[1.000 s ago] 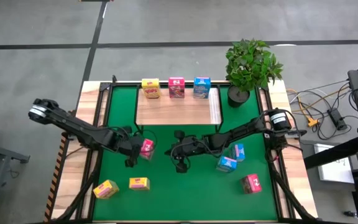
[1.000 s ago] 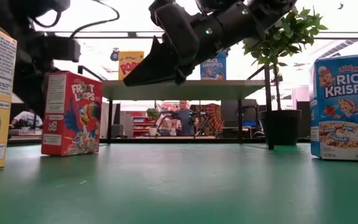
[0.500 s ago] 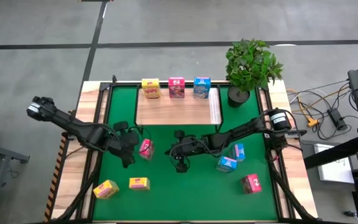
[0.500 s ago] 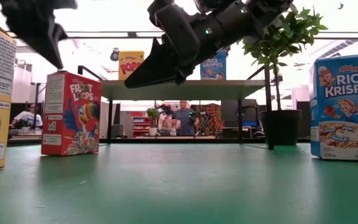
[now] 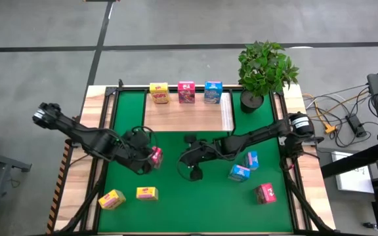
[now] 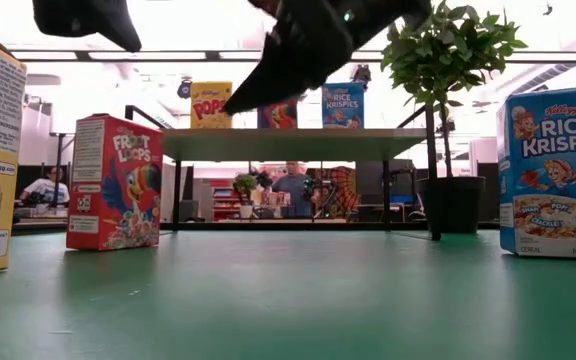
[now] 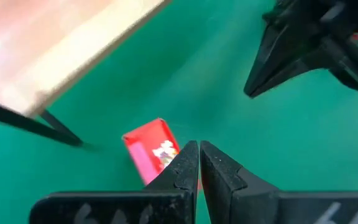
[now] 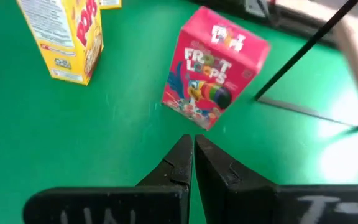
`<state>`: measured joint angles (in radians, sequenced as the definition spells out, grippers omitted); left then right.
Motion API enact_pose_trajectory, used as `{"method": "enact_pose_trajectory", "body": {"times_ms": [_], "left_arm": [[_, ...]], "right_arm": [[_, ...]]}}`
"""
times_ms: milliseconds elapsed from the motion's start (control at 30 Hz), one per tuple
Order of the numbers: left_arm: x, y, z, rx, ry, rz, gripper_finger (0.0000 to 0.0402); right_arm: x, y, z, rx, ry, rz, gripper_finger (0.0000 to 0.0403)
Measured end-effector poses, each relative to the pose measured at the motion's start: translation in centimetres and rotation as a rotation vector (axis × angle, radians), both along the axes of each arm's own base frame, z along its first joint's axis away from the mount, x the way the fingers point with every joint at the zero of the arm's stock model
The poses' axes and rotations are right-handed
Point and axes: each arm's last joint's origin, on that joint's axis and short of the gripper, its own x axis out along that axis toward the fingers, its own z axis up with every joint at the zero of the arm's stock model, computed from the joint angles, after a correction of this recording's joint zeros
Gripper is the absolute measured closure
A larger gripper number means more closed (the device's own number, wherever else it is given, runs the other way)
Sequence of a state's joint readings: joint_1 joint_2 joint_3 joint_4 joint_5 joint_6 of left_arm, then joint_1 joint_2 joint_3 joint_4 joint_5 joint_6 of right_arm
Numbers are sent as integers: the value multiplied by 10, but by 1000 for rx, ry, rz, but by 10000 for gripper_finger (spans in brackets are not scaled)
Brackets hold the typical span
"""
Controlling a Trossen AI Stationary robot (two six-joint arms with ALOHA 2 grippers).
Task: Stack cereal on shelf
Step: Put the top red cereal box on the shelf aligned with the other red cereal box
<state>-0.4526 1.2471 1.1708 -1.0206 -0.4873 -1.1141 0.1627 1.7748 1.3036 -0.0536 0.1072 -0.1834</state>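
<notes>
A pink-red Froot Loops box [image 5: 155,156] stands upright on the green mat [image 5: 176,203]; it also shows in the low view [image 6: 115,182], the left wrist view [image 7: 149,154] and the right wrist view [image 8: 213,81]. My left gripper [image 5: 146,157] hangs shut just above it, clear of it [image 7: 199,155]. My right gripper [image 5: 188,160] is shut and empty over the mat's middle, pointing at the box [image 8: 193,149]. The shelf [image 5: 186,113] carries a yellow [image 5: 159,92], a pink-red [image 5: 186,92] and a blue box [image 5: 212,91] along its far edge.
Two yellow boxes [image 5: 111,198] [image 5: 147,193] stand near the mat's near left. Two blue boxes [image 5: 252,159] [image 5: 239,172] and a pink-red one [image 5: 266,193] stand on the right. A potted plant [image 5: 264,69] stands at the far right corner.
My left gripper has risen from beside the pink-red box and now hangs above it; the box stays upright where it was. My right gripper has also gone up a little over the mat's middle.
</notes>
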Motion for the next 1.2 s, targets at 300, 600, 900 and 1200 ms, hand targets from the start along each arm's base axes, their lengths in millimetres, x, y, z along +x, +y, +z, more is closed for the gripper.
{"method": "enact_pose_trajectory", "body": {"times_ms": [300, 600, 900, 1200], "left_arm": [[17, -8, 9, -75, 53, 106, 365], [33, -17, 3, -98, 277, 255, 223], [50, -17, -14, -75, 335, 307, 125], [63, -13, -28, -25, 379, 293, 123]], "right_arm": [[-27, -6, 59, 3, -142, 6, 394], [-61, -2, 65, -7, -151, 43, 394], [-86, -5, 68, 13, -193, 42, 394], [-94, -6, 71, 20, -235, 44, 394]]}}
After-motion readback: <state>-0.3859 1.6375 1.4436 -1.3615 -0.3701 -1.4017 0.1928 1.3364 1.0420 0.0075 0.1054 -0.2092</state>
